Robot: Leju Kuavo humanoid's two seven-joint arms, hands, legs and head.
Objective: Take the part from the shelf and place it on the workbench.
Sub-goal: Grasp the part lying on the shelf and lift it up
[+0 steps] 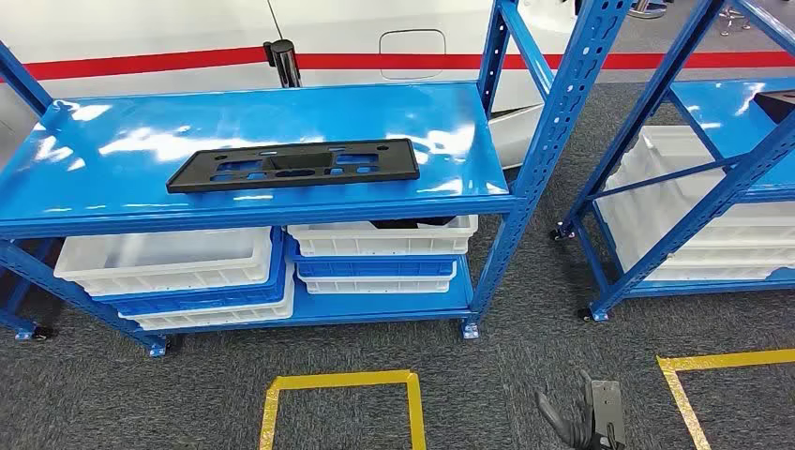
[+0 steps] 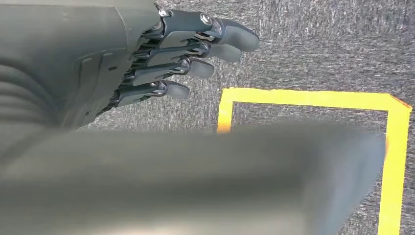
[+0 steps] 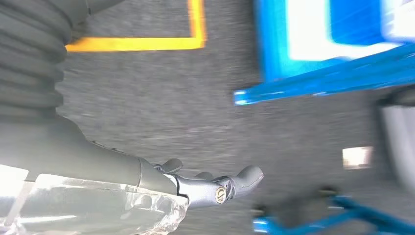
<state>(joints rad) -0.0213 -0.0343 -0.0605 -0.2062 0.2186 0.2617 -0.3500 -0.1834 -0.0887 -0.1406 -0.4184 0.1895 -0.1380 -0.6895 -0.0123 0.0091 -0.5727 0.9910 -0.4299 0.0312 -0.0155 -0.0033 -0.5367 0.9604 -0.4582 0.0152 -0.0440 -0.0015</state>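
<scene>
Grey carpet (image 1: 112, 394) with yellow tape squares (image 1: 342, 382) lying in front of a blue shelf (image 1: 525, 169)

The black part (image 1: 292, 165) is lying flat on the shelf's top board, above the white bins (image 1: 169, 258) stacked on the lower level; a second shelf (image 1: 741, 178) is standing to the right of it. The left hand (image 2: 161, 58) is hanging over the carpet, fingers (image 2: 215, 51) straight, side by side, holding nothing. The right hand (image 3: 195, 186) is hanging low near the shelf's foot, fingers loosely extended and empty
</scene>
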